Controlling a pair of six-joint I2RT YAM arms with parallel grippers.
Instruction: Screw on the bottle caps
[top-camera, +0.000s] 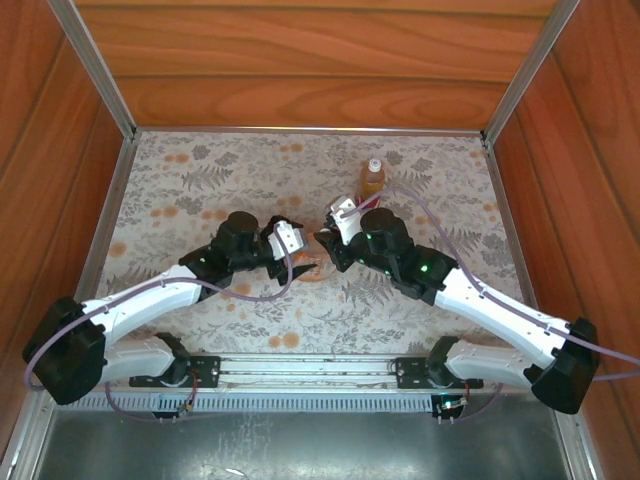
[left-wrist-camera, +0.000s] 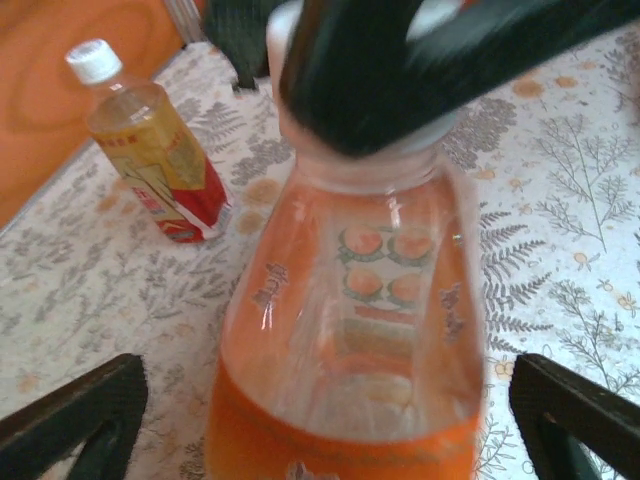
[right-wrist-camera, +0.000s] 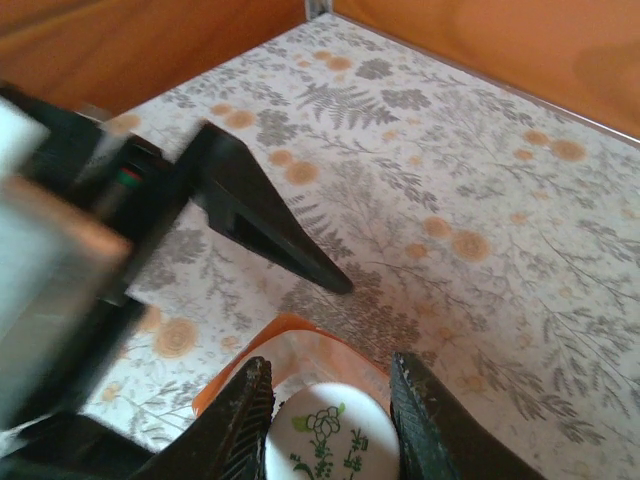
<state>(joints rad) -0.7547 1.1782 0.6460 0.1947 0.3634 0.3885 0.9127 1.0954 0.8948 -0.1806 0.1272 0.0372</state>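
Note:
The wide bottle (left-wrist-camera: 350, 330), empty with an orange label, stands upright in the table's middle (top-camera: 318, 274). My left gripper (left-wrist-camera: 330, 385) is open, its fingers (left-wrist-camera: 80, 410) standing clear on either side of the bottle's body. From the right side, my right gripper (right-wrist-camera: 330, 400) is shut on the white bottle cap (right-wrist-camera: 330, 445) with green print, which sits on the bottle's neck. In the top view the two grippers meet, left gripper (top-camera: 303, 265) and right gripper (top-camera: 335, 245). The slim bottle (top-camera: 372, 180) stands behind with a white cap (left-wrist-camera: 95, 60) on it.
The floral tablecloth (top-camera: 200, 180) covers the table. Wooden walls (top-camera: 300, 60) close in the back and both sides. The slim bottle (left-wrist-camera: 150, 140) stands close behind the right arm's wrist.

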